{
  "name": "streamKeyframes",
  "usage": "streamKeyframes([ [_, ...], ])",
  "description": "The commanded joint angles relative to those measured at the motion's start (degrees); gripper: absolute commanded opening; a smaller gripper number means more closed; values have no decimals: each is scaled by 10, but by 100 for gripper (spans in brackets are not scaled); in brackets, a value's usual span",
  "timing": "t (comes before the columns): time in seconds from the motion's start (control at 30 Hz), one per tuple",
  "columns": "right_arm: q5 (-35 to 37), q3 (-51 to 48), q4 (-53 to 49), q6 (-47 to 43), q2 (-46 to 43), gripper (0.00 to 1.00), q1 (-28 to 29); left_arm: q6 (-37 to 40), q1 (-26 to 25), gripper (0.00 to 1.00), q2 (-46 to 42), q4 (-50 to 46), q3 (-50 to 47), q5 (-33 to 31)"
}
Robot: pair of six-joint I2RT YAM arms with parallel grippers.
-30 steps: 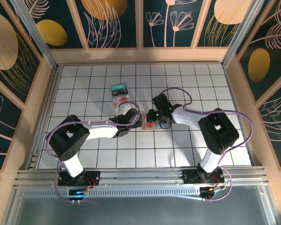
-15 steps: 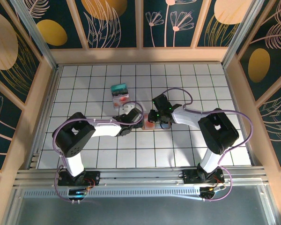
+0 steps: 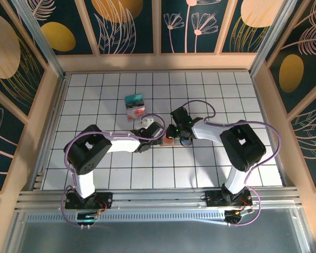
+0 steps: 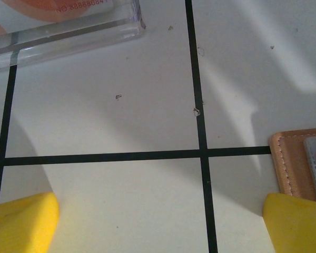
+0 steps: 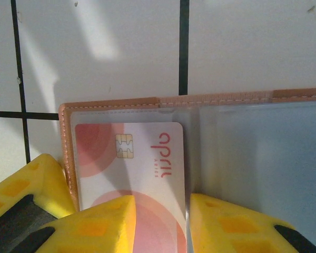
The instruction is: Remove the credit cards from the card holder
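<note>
The card holder [image 5: 253, 147] lies open in the middle of the table [image 3: 226, 89], a pink card [image 5: 131, 158] in one pocket. The right gripper [image 5: 160, 216] straddles the card's edge; whether it is gripping the card I cannot tell. The left gripper [image 4: 158, 226] is spread wide just beside the holder.

credit card [image 5: 129, 168]: red sideways word, maybe "april" | clear box [image 4: 63, 37]: orange print, cut off, unreadable

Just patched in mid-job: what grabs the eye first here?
A pink chip card sits in one pocket of the opened card holder, mid-table, with the right gripper set over one end, jaws slightly apart. The left gripper is wide open beside the holder's corner, near a clear box.
</note>
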Motion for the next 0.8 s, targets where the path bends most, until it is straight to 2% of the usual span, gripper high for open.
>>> streamKeyframes([
  [0.0,-14,-4,1,10,15,33,2,8,-2,99,19,-45,-2,-6],
  [0.4,-139,-53,107,23,-47,32,-25,-5,-20,99,17,-75,-8,-17],
  [0.77,-201,-92,168,50,-77,31,-48,-31,-23,99,2,-105,-17,-26],
])
